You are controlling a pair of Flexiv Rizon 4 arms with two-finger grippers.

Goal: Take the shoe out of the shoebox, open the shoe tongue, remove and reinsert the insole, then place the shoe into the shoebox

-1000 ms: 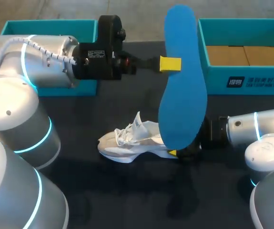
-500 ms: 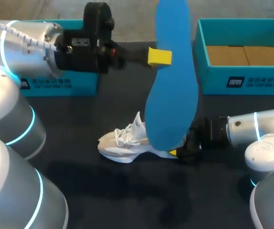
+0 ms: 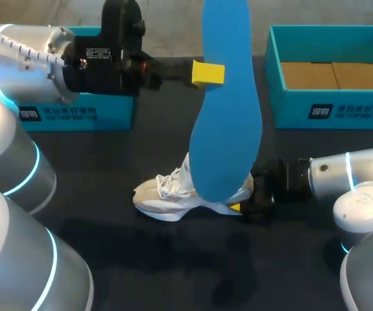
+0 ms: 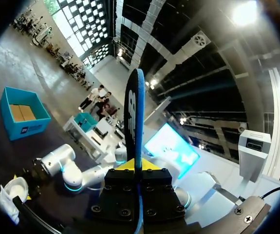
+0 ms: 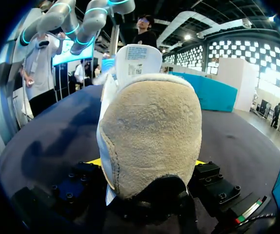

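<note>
A long blue insole (image 3: 228, 123) hangs upright above the table, its lower end in front of the shoe in the head view. My left gripper (image 3: 208, 72) is shut on its edge near the upper part. The left wrist view shows the insole (image 4: 135, 117) edge-on between the yellow tips of the left gripper (image 4: 136, 165). The white shoe (image 3: 168, 193) lies on the black table, toe to the left. My right gripper (image 3: 240, 206) is at its heel. In the right wrist view the beige heel (image 5: 149, 131) fills the gap of the right gripper (image 5: 149, 163), touching both sides.
A teal open shoebox (image 3: 329, 107) with a cardboard insert stands at the back right. Another teal box part (image 3: 76, 116) sits at the back left, partly behind my left arm. Dark bare table lies in front of the shoe.
My left arm has carried the insole to the left and a little farther back. The right arm and the shoe have stayed put.
</note>
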